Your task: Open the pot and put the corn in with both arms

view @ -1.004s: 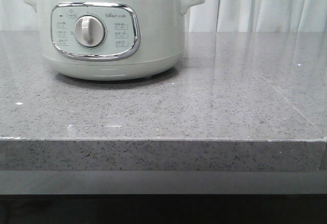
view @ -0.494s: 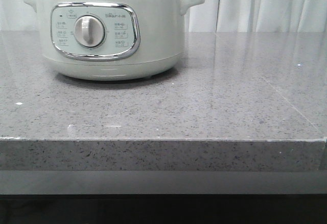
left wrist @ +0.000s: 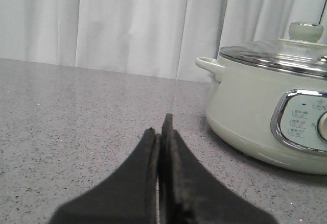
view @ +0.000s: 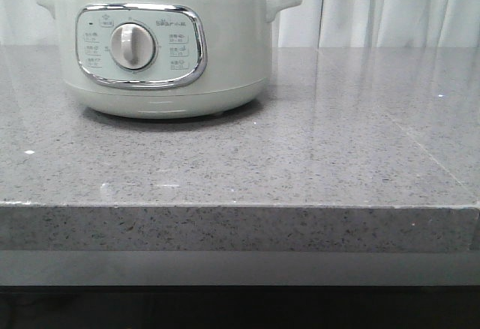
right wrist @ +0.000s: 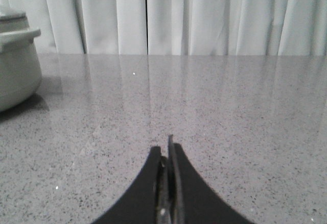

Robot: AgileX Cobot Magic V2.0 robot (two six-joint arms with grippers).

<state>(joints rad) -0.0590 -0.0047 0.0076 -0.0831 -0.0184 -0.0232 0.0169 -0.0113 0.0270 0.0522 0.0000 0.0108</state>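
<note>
Pot (view: pixel 165 48): set on the counter (view: pixel 300 164), glass lid (left wrist: pixel 278 53) on; judged heavy, lid fragile, best taken by its knob (left wrist: pixel 305 31). Corn: not seen. Left gripper (left wrist: pixel 159 127) and right gripper (right wrist: pixel 166 150): clenched, empty, near pot.

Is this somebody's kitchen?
Probably a kitchen-like setup: an electric cooking pot with a glass lid sits on a speckled grey stone counter, with white curtains behind.
</note>
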